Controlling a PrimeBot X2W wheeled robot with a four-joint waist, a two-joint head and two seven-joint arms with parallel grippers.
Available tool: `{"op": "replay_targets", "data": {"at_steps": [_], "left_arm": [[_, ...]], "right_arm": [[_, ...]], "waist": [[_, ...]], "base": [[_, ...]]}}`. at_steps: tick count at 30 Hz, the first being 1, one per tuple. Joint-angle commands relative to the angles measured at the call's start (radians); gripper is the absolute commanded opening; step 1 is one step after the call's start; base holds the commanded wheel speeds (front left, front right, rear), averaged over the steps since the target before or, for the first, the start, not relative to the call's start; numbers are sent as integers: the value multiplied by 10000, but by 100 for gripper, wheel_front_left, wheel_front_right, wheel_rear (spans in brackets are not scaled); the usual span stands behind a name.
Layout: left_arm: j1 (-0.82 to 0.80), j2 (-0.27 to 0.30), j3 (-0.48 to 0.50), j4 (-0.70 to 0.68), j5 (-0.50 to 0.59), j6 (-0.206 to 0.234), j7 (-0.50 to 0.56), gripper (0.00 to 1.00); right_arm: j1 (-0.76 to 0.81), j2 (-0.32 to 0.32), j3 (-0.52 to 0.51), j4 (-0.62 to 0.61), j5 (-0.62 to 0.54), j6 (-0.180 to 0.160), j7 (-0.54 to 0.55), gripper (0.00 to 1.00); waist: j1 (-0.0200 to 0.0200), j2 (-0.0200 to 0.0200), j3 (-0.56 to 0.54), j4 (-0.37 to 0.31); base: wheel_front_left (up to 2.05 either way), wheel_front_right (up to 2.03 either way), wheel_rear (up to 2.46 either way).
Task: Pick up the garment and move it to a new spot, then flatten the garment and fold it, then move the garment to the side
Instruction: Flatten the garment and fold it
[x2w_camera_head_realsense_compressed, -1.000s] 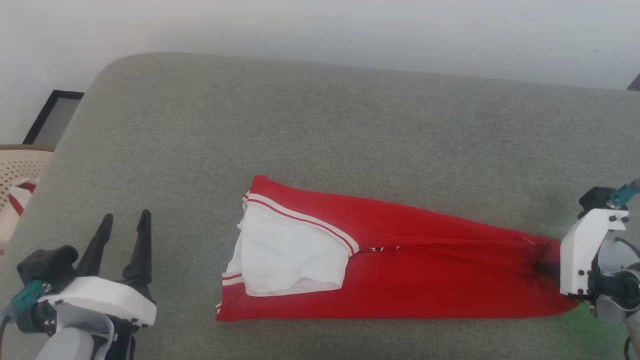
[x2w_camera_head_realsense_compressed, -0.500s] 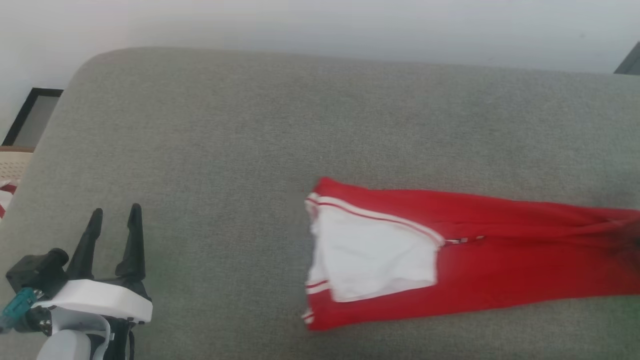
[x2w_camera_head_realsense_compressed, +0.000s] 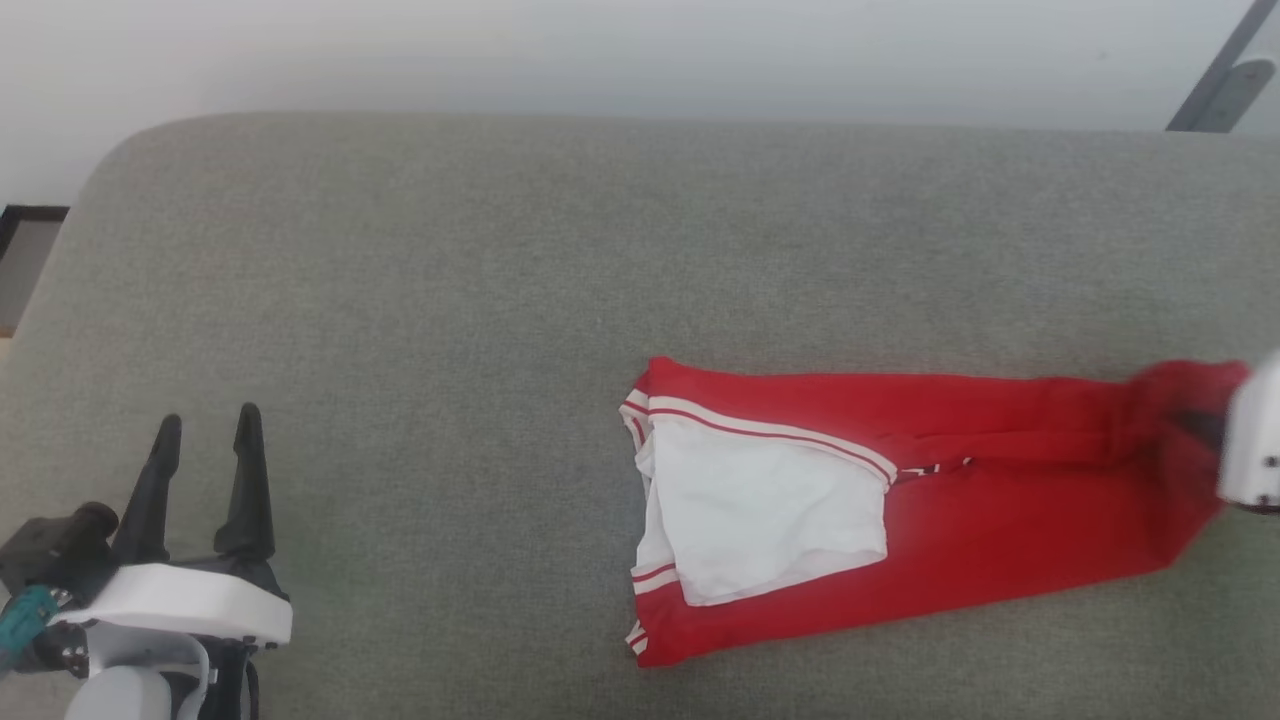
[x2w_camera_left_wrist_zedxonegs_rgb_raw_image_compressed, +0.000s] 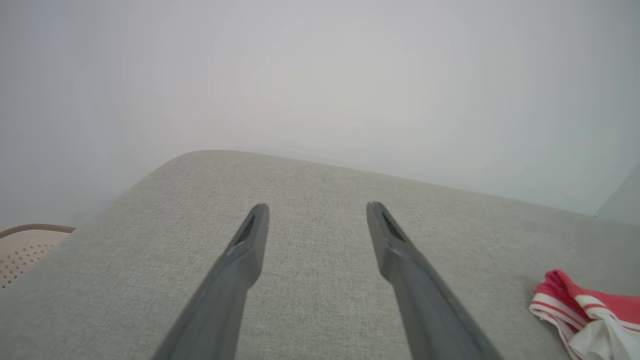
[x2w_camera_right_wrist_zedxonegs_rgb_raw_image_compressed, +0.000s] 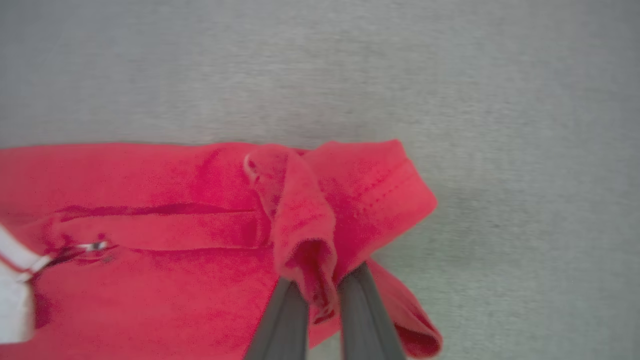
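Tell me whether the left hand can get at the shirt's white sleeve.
Probably yes: the left hand is open, and only bare cushion lies between it and the sleeve. The right hand pinches the far end of the shirt, well clear.

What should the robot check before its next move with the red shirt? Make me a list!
1. Right gripper shut on the garment at its red hem: ok.
2. Left gripper open, holding nothing: ok.
3. Left gripper apart from the garment: ok.
4. White sleeve lying folded on top of the red cloth: ok.
5. Gripped end lying flat: not ok, it is bunched up between the fingers.
6. Grey cushion under the whole garment, including beyond the gripped end: ok.
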Motion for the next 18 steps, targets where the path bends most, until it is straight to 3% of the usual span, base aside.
{"op": "replay_targets", "data": {"at_steps": [1,3,8,12,18], "left_arm": [[138,-48,54,-64,59,-50,-43,100],[251,-97,126,-137,90,-41,-43,100],[353,-116,-73,-173,36,-45,-43,100],[258,-141,-288,-154,6,-48,-43,100],[52,-123,-643,-88,-35,-47,-43,100]], "right_arm": [[169,169,178,-485,334,1,146,0],[507,312,751,-1879,902,1,516,0],[807,826,1635,-3420,1317,1,782,0],[733,1248,2535,-3783,1225,1,711,0],[350,1775,3551,-3375,948,1,301,0]], "waist": [[0,0,-79,-65],[0,0,-215,-87],[0,0,-408,82],[0,0,-496,374],[0,0,-556,824]], "base": [[0,0,0],[0,0,0],[0,0,0],[0,0,0],[0,0,0]]}}
